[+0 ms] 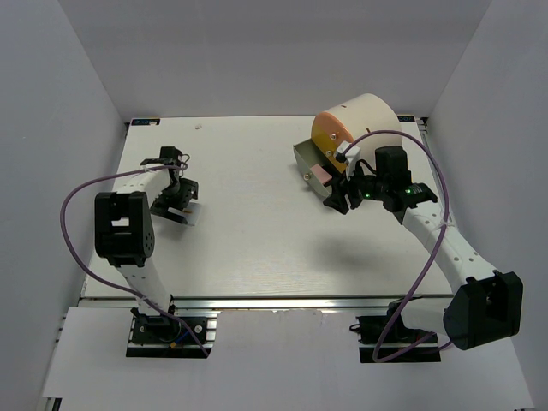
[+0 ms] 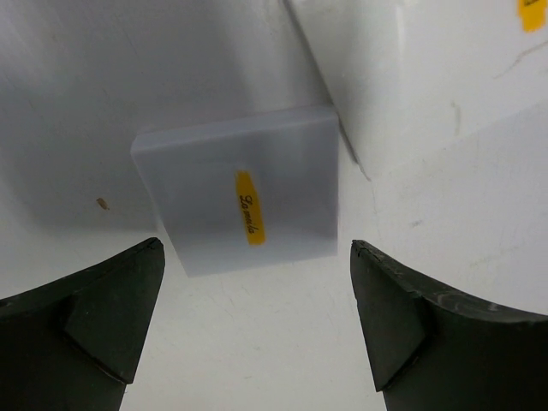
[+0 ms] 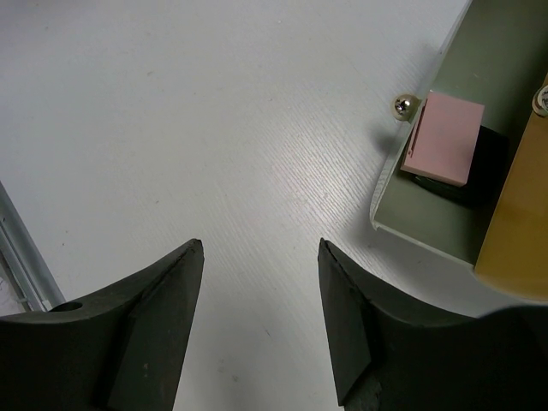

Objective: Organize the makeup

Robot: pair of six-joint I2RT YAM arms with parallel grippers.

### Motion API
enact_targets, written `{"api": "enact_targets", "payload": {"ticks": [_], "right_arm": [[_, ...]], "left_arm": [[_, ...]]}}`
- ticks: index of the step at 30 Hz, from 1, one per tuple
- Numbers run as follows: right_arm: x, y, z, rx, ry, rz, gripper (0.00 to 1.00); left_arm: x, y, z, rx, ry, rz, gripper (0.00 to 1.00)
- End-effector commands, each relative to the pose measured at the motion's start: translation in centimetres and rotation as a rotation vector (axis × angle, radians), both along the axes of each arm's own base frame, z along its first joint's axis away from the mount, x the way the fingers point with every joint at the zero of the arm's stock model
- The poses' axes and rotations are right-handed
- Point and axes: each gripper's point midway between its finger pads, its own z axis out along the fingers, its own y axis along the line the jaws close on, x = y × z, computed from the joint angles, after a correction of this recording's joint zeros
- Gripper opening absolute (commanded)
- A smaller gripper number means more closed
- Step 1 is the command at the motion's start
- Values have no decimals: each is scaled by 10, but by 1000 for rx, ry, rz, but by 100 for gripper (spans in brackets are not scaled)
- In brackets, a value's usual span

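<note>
The cream cylinder point(image 1: 360, 120) has its grey drawer point(image 3: 419, 214) out. The right wrist view shows the pink square point(image 3: 443, 137) in it clearly, past the spread right gripper point(image 3: 261, 325). Well left of the cylinder, the spread left gripper point(image 2: 257, 317) overhangs a yellow-stickered pale case point(image 2: 214, 188).

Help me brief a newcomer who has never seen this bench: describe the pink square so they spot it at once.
Start at the large cream cylinder with the orange front, far right on the table. A grey-green drawer stands pulled out from it, and the pink square lies flat inside, resting on something dark. Nothing else there is pink; a small silver knob sits beside it.
</note>
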Motion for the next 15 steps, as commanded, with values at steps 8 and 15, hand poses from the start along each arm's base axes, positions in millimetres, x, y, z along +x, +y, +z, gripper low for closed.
{"api": "enact_targets", "payload": {"ticks": [8,15], "right_arm": [[-2,1,8,7,-44,15,62],[0,1,9,7,-44,15,62]], "left_arm": [[-5,1,-20,2,67,10,98],[-9,1,-23,-1,83,22,93]]}}
